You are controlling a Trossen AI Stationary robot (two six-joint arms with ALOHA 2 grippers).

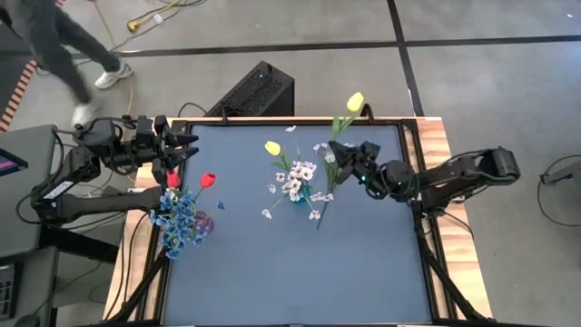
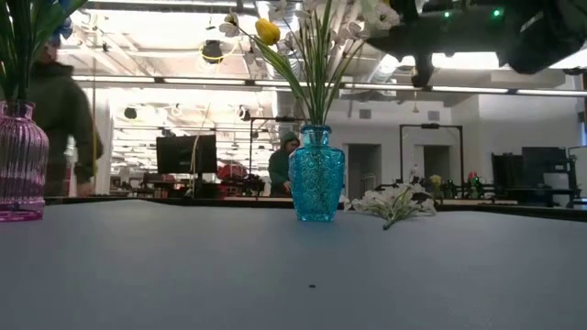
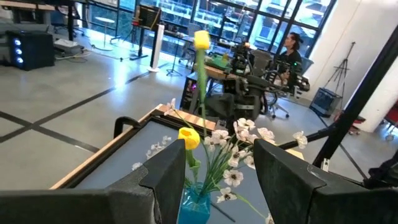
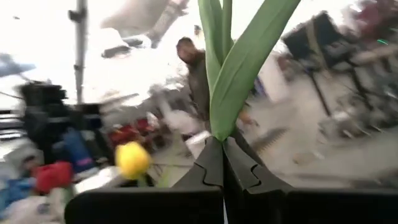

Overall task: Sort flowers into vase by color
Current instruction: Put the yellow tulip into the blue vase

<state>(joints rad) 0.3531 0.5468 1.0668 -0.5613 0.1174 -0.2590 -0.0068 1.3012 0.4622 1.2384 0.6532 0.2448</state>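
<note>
The right gripper (image 1: pixel 338 154) reaches in from the bench's right side, jaws clamped on a yellow tulip (image 1: pixel 354 102) by its stem, just beside the blue vase (image 2: pixel 316 186). The left gripper (image 1: pixel 186 145) hovers near the pink vase (image 2: pixel 18 163), jaws parted and holding nothing

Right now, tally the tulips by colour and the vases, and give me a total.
Yellow tulips: 2, one held by the right gripper
Red tulips: 2
Vases: 2
Total: 6
</note>
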